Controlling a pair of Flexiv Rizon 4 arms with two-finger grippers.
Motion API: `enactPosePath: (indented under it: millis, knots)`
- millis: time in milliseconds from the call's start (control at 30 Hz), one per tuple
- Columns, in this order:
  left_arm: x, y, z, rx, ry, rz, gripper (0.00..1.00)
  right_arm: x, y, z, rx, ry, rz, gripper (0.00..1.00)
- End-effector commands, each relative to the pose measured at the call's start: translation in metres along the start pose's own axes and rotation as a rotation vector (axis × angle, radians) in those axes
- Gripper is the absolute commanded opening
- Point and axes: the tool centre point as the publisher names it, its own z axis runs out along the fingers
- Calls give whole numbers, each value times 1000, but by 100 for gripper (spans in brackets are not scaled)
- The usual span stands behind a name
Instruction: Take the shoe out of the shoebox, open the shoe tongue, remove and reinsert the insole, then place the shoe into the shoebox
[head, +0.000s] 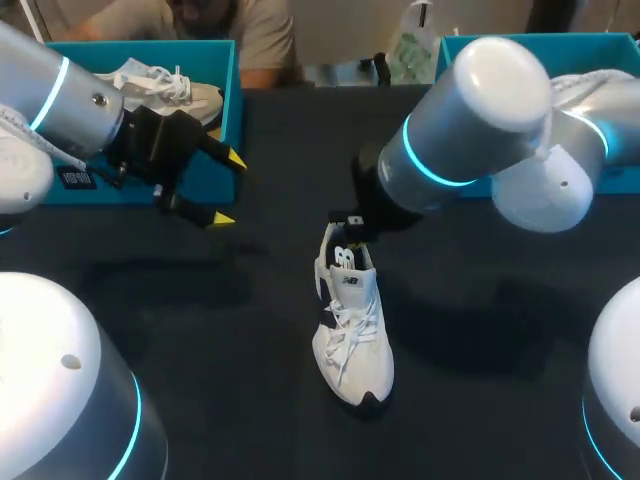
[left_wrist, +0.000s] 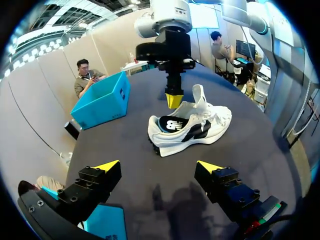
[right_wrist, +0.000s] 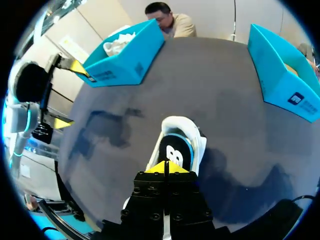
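A white sneaker (head: 352, 330) with a dark heel and side panel lies on the black table near its middle, toe toward me. It also shows in the left wrist view, the sneaker (left_wrist: 192, 125) on its sole, laces up. My right gripper (left_wrist: 174, 100) stands over the heel end, shut, its yellow tips together at the collar by the dark insole (right_wrist: 176, 152). I cannot tell whether anything is pinched between them. In the head view the right gripper (head: 345, 232) is mostly hidden under its arm. My left gripper (head: 230, 190) hangs open at the left, well away from the sneaker.
A blue shoebox (head: 232, 90) at the back left holds another white shoe (head: 160, 85), right beside my left gripper. A second blue shoebox (head: 470, 45) stands at the back right, partly behind my right arm. Bare black tabletop (head: 230, 330) lies around the sneaker.
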Motion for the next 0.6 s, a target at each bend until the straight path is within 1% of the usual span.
enactPosePath:
  millis: [33,100,333,400,600]
  knots:
    - [3,-2,-2,-6,-6,0,100,6,-5,4,14,-103,13,0]
    - [3,-2,-2,-6,-6,0,100,6,-9,7,35,-143,14,0]
    - [3,-2,-2,-6,-6,0,100,3,-18,16,46,-166,32,0]
    - [3,-2,-2,-6,-6,0,100,3,-20,20,65,-196,26,0]
    - [3,-2,-2,-6,-6,0,100,-4,-25,29,58,-220,42,0]
